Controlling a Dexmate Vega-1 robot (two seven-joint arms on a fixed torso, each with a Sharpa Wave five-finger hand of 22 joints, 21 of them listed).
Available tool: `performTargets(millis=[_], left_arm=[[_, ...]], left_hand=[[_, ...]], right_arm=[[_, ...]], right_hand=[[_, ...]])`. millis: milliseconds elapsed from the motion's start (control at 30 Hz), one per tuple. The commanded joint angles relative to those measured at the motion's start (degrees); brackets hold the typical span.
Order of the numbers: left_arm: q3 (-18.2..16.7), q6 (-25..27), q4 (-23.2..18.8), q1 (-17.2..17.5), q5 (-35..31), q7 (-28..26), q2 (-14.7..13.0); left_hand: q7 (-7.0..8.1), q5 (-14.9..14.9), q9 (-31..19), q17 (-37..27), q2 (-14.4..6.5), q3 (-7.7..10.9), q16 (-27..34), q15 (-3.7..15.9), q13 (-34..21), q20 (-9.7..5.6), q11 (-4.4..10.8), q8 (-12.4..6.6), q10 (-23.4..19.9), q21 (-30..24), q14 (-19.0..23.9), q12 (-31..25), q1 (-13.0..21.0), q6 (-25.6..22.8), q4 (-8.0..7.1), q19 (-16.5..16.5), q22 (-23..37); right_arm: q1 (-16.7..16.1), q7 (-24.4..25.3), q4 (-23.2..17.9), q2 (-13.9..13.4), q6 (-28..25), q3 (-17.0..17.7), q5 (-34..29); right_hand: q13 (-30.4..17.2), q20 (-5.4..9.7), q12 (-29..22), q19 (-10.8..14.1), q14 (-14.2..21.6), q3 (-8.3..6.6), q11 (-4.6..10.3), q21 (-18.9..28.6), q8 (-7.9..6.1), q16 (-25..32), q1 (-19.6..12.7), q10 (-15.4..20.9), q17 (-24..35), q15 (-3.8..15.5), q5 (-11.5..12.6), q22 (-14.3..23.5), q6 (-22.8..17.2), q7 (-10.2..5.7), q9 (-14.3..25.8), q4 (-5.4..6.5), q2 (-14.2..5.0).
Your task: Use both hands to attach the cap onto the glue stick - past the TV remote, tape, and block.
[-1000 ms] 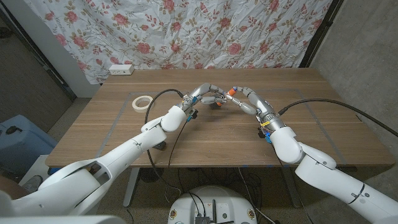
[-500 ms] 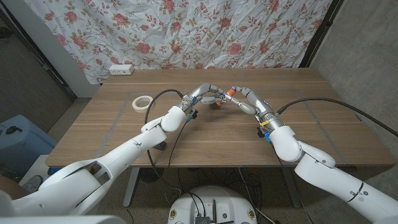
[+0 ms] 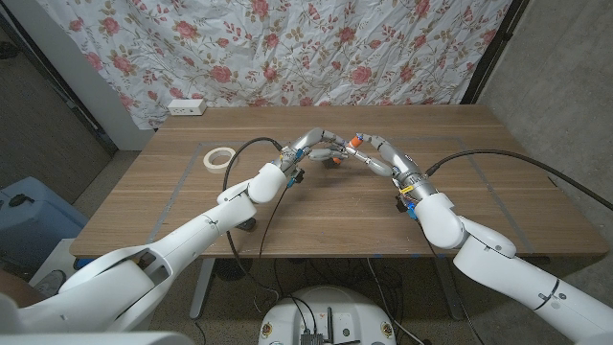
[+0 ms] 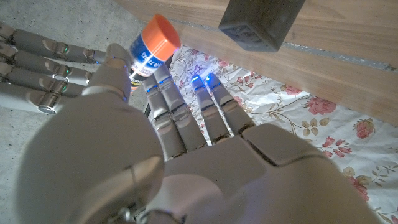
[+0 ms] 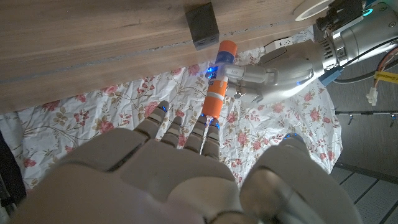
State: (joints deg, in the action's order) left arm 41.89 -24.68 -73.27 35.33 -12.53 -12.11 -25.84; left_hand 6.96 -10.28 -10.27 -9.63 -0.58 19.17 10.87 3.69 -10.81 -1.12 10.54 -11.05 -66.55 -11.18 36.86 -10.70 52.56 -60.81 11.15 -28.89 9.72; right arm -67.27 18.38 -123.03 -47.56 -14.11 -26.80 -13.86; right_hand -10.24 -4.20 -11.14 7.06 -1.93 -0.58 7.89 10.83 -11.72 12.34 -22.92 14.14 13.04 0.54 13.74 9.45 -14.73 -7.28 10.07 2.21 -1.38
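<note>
The glue stick (image 3: pixel 353 141) is blue and white with orange at both ends (image 5: pixel 217 81). Both hands hold it in the air above the table's far middle. My left hand (image 3: pixel 314 144) pinches the body with thumb and fingers (image 5: pixel 273 71). My right hand (image 3: pixel 379 153) meets it from the other side, its fingertips (image 5: pixel 208 121) on the stick's upper orange end. In the left wrist view one orange end (image 4: pixel 163 34) sticks out past my left hand (image 4: pixel 186 155), with the right hand's fingers (image 4: pixel 37 62) beside it. The orange cap looks seated on the stick.
A dark block (image 3: pixel 334 161) lies on the table just under the joined hands (image 5: pixel 202 25). A roll of white tape (image 3: pixel 220 156) lies at the left, and a white power strip (image 3: pixel 186 106) at the far left edge. A floral cloth hangs behind.
</note>
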Motion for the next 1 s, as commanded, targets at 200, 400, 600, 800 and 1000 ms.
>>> performTargets(millis=[200, 400, 600, 800, 1000], left_arm=[[0.0, 0.2, 0.2, -0.3, -0.3, -0.7, 0.3], [-0.1, 0.4, 0.2, -0.2, -0.2, -1.1, 0.5], [-0.1, 0.3, 0.5, -0.3, -0.1, -1.4, 0.7], [-0.1, 0.3, 0.7, -0.4, -0.1, -1.6, 0.8], [0.0, 0.4, 0.7, -0.4, -0.1, -1.8, 0.8]], left_hand=[[-2.52, -0.3, -1.0, -0.3, -1.9, 1.79, 0.2, 8.01, -0.3, -0.48, 1.46, -0.76, -3.1, -0.1, 0.9, -0.7, 1.5, -4.5, -1.20, -0.1, 0.2], [-3.06, -0.3, -1.1, -0.4, -2.1, 1.76, 0.5, 8.12, -0.3, -0.54, 1.47, -1.22, -4.2, -0.1, 1.8, -1.0, 1.8, -5.6, -1.27, -0.2, 0.2], [-3.14, -0.3, -1.1, -0.4, -2.1, 1.74, 0.6, 8.23, -0.3, -0.69, 1.44, -1.38, -4.7, -0.2, 2.2, -1.1, 2.0, -6.0, -1.25, -0.4, 0.2], [-3.11, -0.3, -1.2, -0.4, -2.1, 1.81, 0.6, 8.46, -0.3, -0.80, 1.42, -1.47, -5.0, -0.2, 2.5, -1.1, 2.4, -6.2, -1.11, -0.4, 0.2], [-3.01, -0.4, -1.2, -0.4, -2.3, 2.00, 0.6, 8.72, -0.3, -0.79, 1.34, -1.58, -5.4, -0.2, 2.9, -1.2, 3.0, -6.5, -0.98, -0.4, 0.2]], right_arm=[[1.0, -1.6, -0.5, -0.9, -1.6, -1.0, -1.4], [1.4, -2.2, -0.6, -1.2, -2.3, -1.4, -2.0], [1.6, -2.4, -0.7, -1.3, -2.8, -1.7, -2.4], [1.8, -2.8, -0.9, -1.4, -3.5, -2.0, -3.0], [2.2, -3.5, -1.1, -1.7, -4.1, -2.5, -3.5]], right_hand=[[-0.3, -0.18, -0.3, 0.6, 0.0, 0.01, 0.10, 0.2, -0.15, 0.5, -0.2, 0.6, -0.1, 0.21, -0.2, 0.3, -0.7, -0.15, 0.2, -0.33, 0.02], [-0.3, -0.22, -0.3, 0.6, 0.2, 0.03, 0.34, 0.1, -0.24, 0.6, 0.0, 1.1, -0.1, 0.02, -0.2, 0.3, -1.4, -0.22, 0.1, -0.34, -0.13], [-0.3, -0.17, -0.4, 0.7, 0.3, 0.08, 0.43, 0.2, -0.33, 0.6, 0.3, 1.7, -0.2, 0.12, -0.3, 0.3, -2.1, -0.38, 0.1, -0.28, -0.30], [-0.3, -0.12, -0.5, 0.8, 0.6, 0.12, 0.73, 0.2, -0.44, 0.7, 0.5, 2.4, -0.2, 0.25, -0.4, 0.3, -2.8, -0.53, 0.1, -0.31, -0.37], [-0.2, -0.07, -0.5, 0.9, 0.7, 0.15, 0.81, 0.2, -0.41, 0.8, 0.6, 2.9, -0.3, 0.23, -0.4, 0.3, -3.1, -0.69, 0.1, -0.36, -0.44]])
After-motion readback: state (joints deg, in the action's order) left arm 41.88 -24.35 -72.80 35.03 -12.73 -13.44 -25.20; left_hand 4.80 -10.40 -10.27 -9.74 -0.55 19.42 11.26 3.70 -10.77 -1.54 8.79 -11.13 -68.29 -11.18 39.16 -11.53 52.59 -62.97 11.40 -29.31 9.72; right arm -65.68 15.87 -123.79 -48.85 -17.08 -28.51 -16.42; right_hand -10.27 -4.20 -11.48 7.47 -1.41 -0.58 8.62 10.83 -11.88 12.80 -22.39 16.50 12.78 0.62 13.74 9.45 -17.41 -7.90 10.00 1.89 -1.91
